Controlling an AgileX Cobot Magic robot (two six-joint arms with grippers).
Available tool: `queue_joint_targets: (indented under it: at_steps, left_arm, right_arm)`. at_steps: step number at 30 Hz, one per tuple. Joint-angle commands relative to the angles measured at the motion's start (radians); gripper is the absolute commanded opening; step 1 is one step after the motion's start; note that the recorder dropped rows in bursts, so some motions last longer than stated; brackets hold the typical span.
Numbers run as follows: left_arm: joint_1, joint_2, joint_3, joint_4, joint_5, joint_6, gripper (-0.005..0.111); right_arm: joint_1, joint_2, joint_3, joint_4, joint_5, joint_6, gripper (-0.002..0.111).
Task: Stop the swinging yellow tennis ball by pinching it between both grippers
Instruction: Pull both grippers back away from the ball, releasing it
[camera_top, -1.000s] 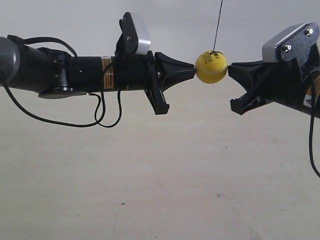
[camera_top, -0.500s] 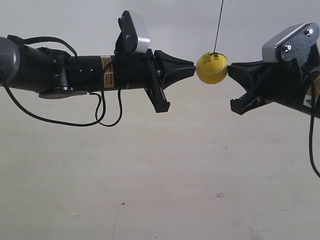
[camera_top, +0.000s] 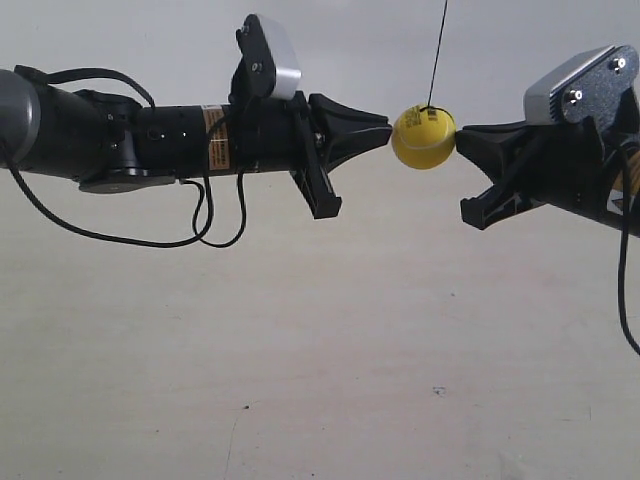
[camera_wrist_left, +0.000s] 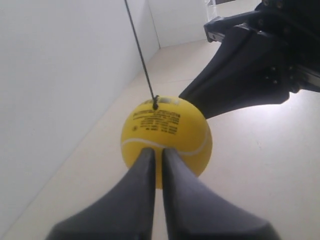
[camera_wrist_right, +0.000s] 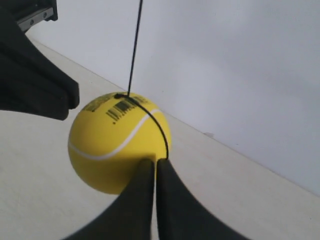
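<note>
1. The yellow tennis ball (camera_top: 423, 137) is hanging in mid-air from a thin dark string (camera_top: 437, 50). It is sitting between two pointed black tips, above a pale matte floor (camera_top: 320, 380). It is round and matte, with a white curved seam (camera_wrist_right: 129, 136).
2. The arm at the exterior view's left (camera_top: 150, 145) and the arm at the exterior view's right (camera_top: 590, 170) are showing as black cylinders. Each is carrying a silver-grey block (camera_top: 283, 60) with screws. A loose black cable (camera_top: 150, 240) is drooping under the first.
3. The left wrist view is showing rows of small dark print (camera_wrist_left: 155, 122) near the string's knot. The right wrist view is showing a barcode (camera_wrist_right: 118, 111) instead, with the string running down over the ball's side. Only the exterior view is showing both arms lined up level with the ball.
4. The left gripper (camera_wrist_left: 156, 152) is clenched to a narrow slit and is grasping nothing. Its tips are lying over the ball's face, and contact cannot be told.
5. The right gripper (camera_wrist_right: 150, 162) is clenched too, its jaws meeting in a thin line with nothing between them. In the exterior view the tip at the right is touching the ball's side, while the tip at the left is sitting just beside it.
</note>
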Motion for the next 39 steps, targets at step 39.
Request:
queue_joint_targets:
  at_steps: [39]
  left_arm:
    - [-0.115, -0.573, 0.475, -0.300, 0.186, 0.076, 0.005]
  right_arm:
    - [0.906, -0.323, 0.198, 1.373, 0.157, -1.086, 0.000]
